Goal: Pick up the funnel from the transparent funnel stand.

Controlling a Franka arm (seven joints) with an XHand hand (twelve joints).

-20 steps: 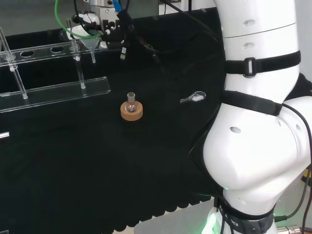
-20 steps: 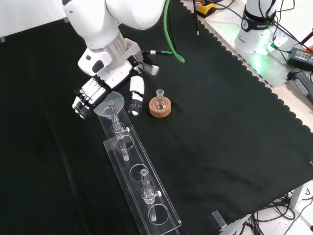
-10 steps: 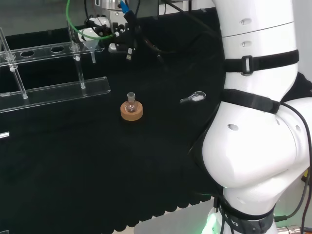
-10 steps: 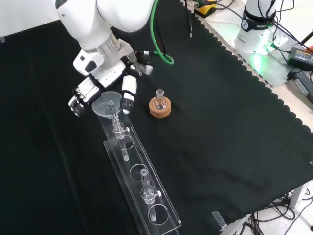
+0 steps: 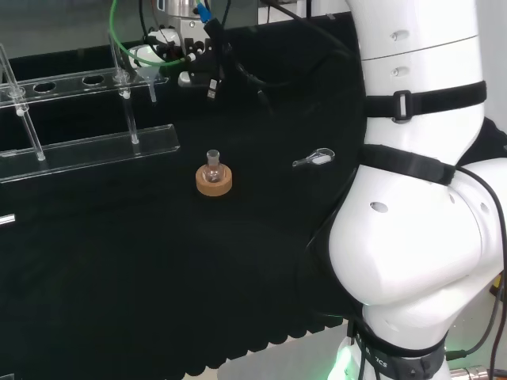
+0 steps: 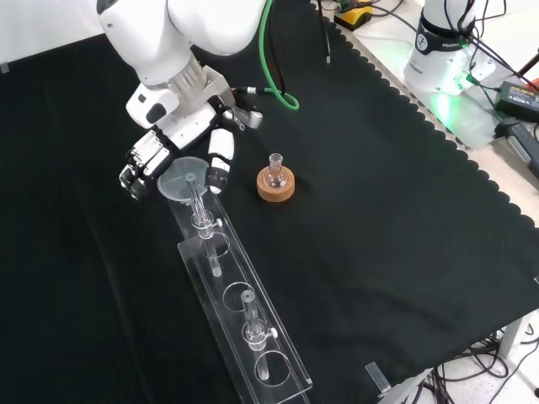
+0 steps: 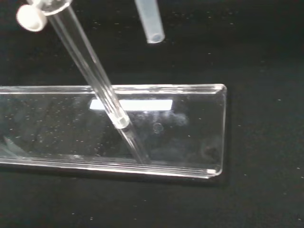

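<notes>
Logged the white arm [image 6: 177, 34] reaching in from the top of the front view and bent down over the far end of the transparent funnel stand [image 6: 253, 358], presumably to approach the funnel from above and leave the upper rail unobstructed. Noted the stand lying long on the black cloth [image 6: 379, 210], with base plate [image 7: 190, 142] and slanted clear post [image 7: 95, 80] close in the wrist view. Found the hand [image 6: 173, 143] set over that far end, fingers [image 6: 139, 164] curled down one side of the funnel [image 6: 184, 166] and thumb [image 6: 217, 162] against the opposite side, still open about the wide bowl; judged this a rim grasp in preparation, chosen to keep the thin stem free. Saw the funnel upright at the stand's end hole, its stem tip [image 7: 149, 23] hanging clear above the base plate and touching nothing. Could not tell whether the bowl rested on the rail or had left it. Judged a straight upward draw necessary to clear the hole. Recorded a small flask [image 6: 274, 167] on a cork ring [image 6: 275, 189] just beside the stand, apart from the hand.
</notes>
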